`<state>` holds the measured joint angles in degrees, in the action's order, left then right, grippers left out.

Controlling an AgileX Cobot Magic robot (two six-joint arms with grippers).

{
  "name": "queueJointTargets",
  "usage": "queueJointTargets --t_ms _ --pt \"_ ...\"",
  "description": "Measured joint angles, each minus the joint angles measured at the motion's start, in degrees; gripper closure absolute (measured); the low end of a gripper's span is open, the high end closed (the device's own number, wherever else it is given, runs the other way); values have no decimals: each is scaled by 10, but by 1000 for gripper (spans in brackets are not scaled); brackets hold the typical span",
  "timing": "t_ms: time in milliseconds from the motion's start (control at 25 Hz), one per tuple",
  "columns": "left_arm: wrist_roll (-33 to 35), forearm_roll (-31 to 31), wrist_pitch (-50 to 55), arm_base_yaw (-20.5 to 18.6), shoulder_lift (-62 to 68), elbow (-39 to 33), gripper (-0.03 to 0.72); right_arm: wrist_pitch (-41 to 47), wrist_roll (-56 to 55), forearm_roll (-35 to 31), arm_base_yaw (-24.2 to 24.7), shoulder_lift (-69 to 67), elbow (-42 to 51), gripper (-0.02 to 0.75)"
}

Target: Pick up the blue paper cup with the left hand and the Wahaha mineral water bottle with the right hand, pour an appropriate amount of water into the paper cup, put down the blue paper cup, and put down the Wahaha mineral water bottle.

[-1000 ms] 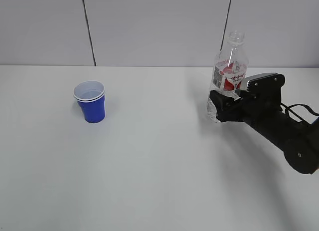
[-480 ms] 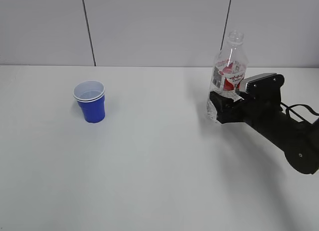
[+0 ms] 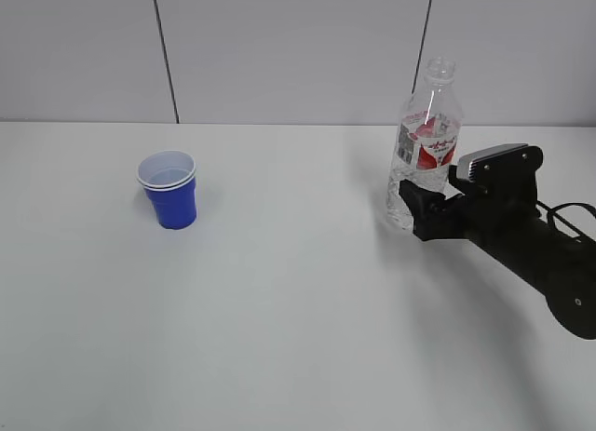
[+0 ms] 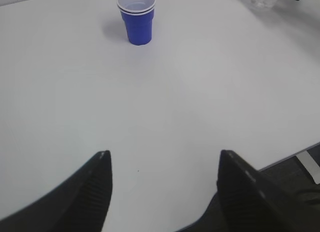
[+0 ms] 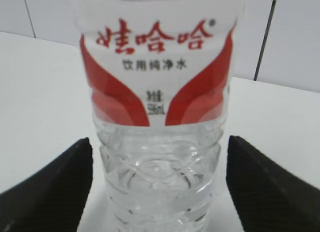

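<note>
The bottle's label (image 5: 159,71) reads "娃哈哈", "饮用纯净水" and "596mL".

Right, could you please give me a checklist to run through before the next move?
1. Wahaha mineral water bottle upright on the table: ok.
2. Right tool open, fingers clear of bottle on both sides: ok.
3. Blue paper cup upright, well apart from bottle: ok.
4. Left tool open, empty, short of cup: ok.
5. Water level in cup: cannot tell.
</note>
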<state>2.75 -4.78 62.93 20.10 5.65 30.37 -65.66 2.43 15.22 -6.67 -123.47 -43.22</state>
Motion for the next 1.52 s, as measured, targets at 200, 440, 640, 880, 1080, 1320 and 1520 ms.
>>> queueJointTargets --t_ms 200,440,640,880,1080,1320,1520 --pt "0 0 0 0 0 0 190 0 0 -1 0 20 30 115" --pt "0 0 0 0 0 0 190 0 -1 -2 0 63 84 116" --pt "0 0 0 0 0 0 190 0 -19 -2 0 119 145 116" --pt "0 0 0 0 0 0 190 0 -40 20 0 217 209 134" --pt "0 0 0 0 0 0 190 44 -52 26 0 334 240 144" --pt "0 0 0 0 0 0 190 202 -68 32 0 495 248 146" --pt "0 0 0 0 0 0 190 314 -75 32 0 623 249 147"
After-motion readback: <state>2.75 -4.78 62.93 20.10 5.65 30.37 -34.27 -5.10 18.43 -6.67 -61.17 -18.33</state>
